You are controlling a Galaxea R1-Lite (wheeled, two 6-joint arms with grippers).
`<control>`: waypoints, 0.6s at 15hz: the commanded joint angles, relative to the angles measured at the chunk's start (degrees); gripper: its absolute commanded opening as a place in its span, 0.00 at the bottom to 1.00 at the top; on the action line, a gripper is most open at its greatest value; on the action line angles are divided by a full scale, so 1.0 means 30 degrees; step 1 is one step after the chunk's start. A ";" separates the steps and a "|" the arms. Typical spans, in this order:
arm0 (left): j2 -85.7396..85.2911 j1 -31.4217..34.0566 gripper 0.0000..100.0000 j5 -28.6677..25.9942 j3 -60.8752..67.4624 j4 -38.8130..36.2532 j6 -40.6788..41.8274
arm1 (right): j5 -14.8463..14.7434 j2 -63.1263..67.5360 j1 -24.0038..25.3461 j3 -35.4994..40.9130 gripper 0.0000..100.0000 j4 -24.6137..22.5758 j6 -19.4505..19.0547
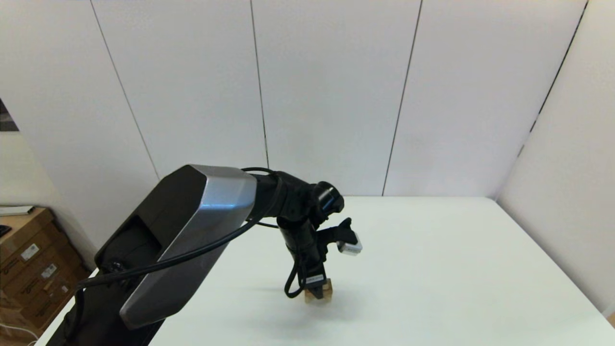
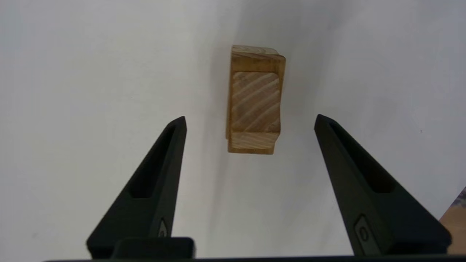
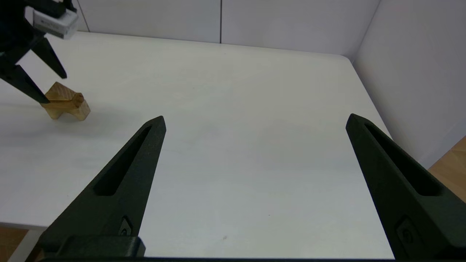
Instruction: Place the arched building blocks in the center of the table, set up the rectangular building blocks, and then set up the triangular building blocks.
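I have the left gripper poised straight above the arched building block, its fingers spread wide and clear of the wood on both sides. The block rests on the white counter, near its middle. My right gripper waits raised at the counter's near edge, fingers apart, holding nothing.
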 commanded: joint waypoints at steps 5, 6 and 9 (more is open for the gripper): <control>-1.1275 0.5402 1.00 0.1707 0.0271 0.0766 -0.0310 | 0.0012 -0.0005 0.0002 0.0019 1.00 0.0009 -0.0013; -1.3121 0.6427 1.00 0.2439 0.0711 0.1352 -0.0661 | 0.0012 -0.0005 0.0002 -0.0010 1.00 0.0009 -0.0013; -1.9009 0.8624 1.00 0.5193 0.3611 0.1909 -0.2243 | 0.0012 -0.0005 0.0002 0.0019 1.00 0.0009 -0.0013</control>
